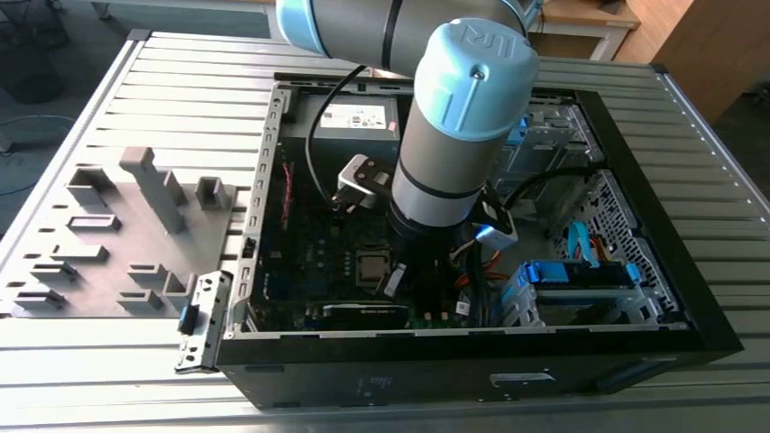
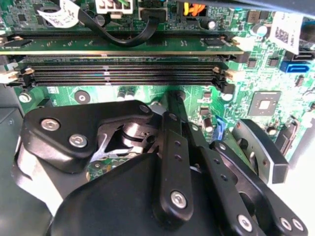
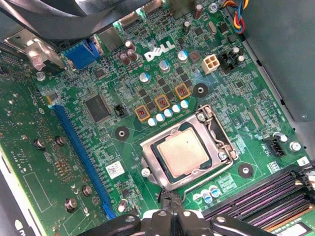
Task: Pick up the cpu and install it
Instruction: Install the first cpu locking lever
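One cpu (image 3: 182, 152), one socket (image 3: 186, 153), one computer case (image 1: 673, 347), three orange-framed components (image 3: 162, 103), one arm (image 1: 463, 135)

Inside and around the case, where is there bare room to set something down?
Free: the ribbed table beyond the grey parts tray, and the strip before the computer case. Crowded: the motherboard around the cpu, with the hand beside it.

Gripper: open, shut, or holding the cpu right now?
Gripper: shut, holding nothing; fingertips meet just beside the socket, where the cpu already sits.
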`<state>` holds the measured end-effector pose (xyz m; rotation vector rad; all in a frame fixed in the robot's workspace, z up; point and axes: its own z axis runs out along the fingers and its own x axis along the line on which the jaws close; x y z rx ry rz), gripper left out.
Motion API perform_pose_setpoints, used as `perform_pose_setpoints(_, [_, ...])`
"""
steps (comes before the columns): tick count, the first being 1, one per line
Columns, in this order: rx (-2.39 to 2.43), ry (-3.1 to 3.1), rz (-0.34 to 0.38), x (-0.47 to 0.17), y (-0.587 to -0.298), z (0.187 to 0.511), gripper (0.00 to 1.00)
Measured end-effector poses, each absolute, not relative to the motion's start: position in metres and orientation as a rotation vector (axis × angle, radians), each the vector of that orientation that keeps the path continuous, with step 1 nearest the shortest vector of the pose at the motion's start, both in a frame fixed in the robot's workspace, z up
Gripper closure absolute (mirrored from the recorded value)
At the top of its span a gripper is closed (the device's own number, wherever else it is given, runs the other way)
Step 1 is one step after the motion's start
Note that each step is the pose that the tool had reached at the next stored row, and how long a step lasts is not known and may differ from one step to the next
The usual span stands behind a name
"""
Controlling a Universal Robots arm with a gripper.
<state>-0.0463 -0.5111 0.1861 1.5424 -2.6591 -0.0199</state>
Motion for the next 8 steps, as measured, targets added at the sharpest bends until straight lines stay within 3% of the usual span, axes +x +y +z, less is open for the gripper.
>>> perform_pose_setpoints(8, [1.541, -2.657, -0.027, -0.0464, -0.5110, 0.1859, 0.89])
